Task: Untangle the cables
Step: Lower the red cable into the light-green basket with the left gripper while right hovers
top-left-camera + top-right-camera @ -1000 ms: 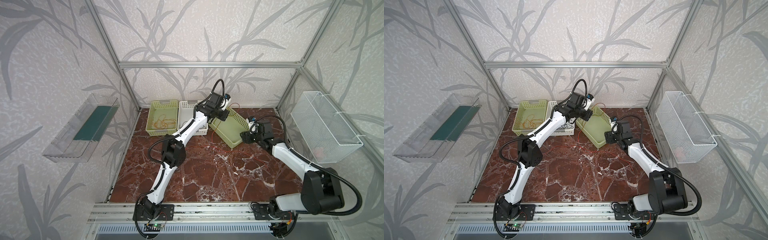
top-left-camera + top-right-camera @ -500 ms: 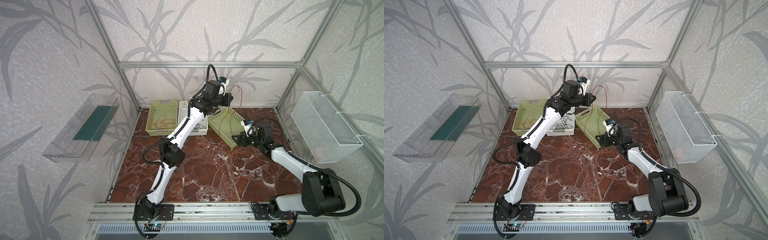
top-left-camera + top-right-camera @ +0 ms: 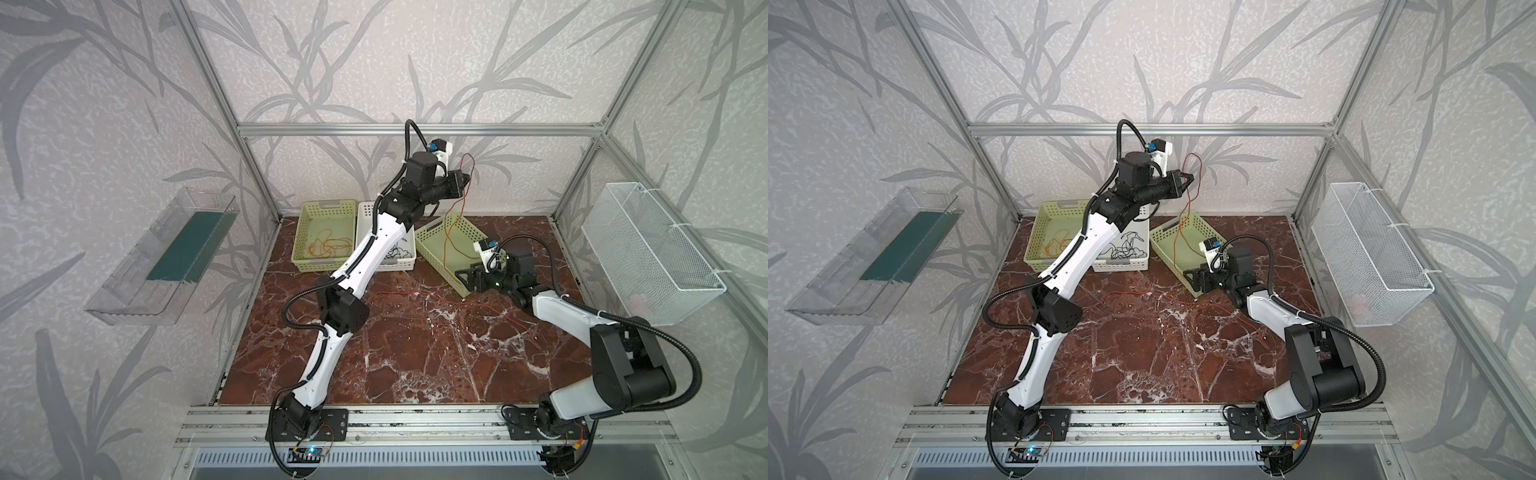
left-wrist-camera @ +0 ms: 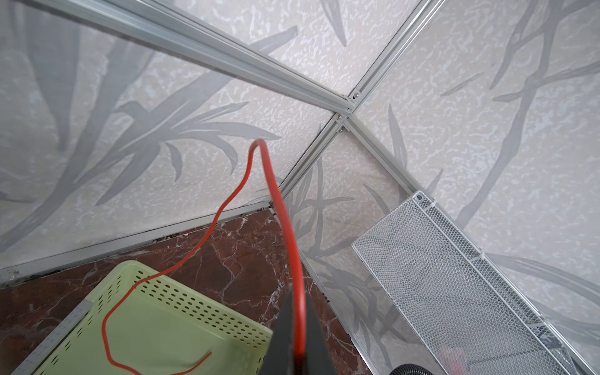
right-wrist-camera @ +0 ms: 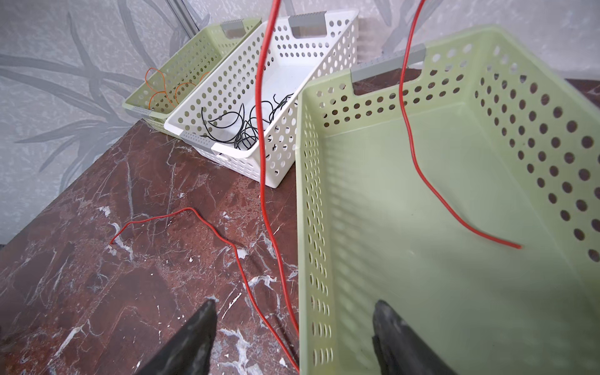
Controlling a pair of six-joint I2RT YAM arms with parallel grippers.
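- The left gripper (image 3: 466, 182), raised near the back wall, has its fingers (image 4: 282, 331) pressed together, pinching the red cable (image 4: 285, 227).
- From the pinch the thin cable arches up; one end drops into the tilted green basket (image 5: 305, 227) and lies on its floor, the other strand hangs outside its wall.
- The right gripper (image 5: 293, 318) sits low at that basket's near end, fingers (image 5: 198, 331) spread wide, one over the marble table (image 3: 415, 365), one over the basket; the hanging strand passes between them, touching neither.
- A second red strand (image 3: 440, 300) snakes across the marble; whether it joins the held cable cannot be told.
- Black cables (image 5: 246, 130) lie tangled in the white basket (image 5: 292, 162), orange cables (image 3: 328, 245) in the far green basket (image 3: 328, 204).
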